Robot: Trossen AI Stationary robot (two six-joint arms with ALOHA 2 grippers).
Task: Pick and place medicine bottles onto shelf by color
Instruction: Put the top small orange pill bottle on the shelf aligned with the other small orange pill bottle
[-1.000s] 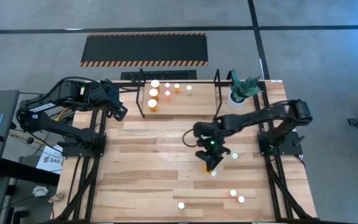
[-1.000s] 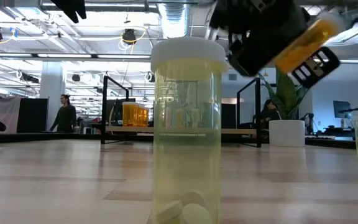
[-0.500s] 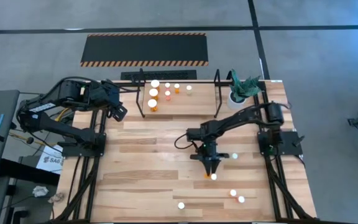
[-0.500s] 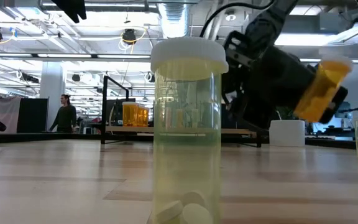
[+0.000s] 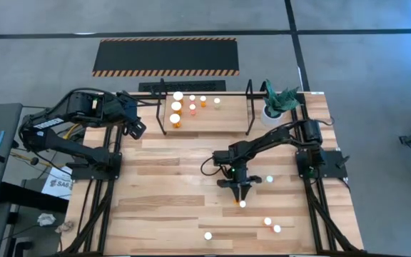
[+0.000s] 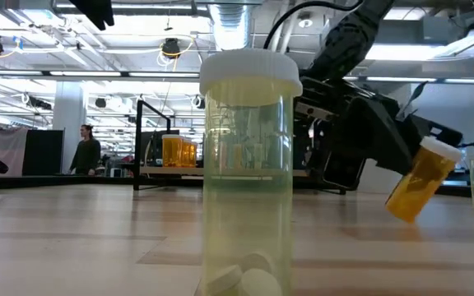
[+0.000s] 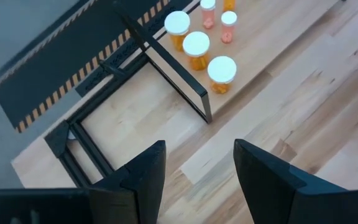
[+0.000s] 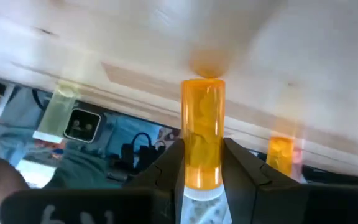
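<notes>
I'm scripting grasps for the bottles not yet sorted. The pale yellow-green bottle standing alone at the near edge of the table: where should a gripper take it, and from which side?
Grip the pale bottle across its straight clear body, just below the white cap, probably coming in from above. It stands upright, and the table around it is bare. The right gripper already holds an orange bottle, so the open left gripper, near the shelf, seems the free one.

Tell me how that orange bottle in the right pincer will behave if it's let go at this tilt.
The orange bottle hangs slanted in the right pincer, base low near the table, so it would probably topple. Being a smooth cylinder, it would likely then roll. It looks light, a thin plastic shell, so a slight nudge may shift it.
</notes>
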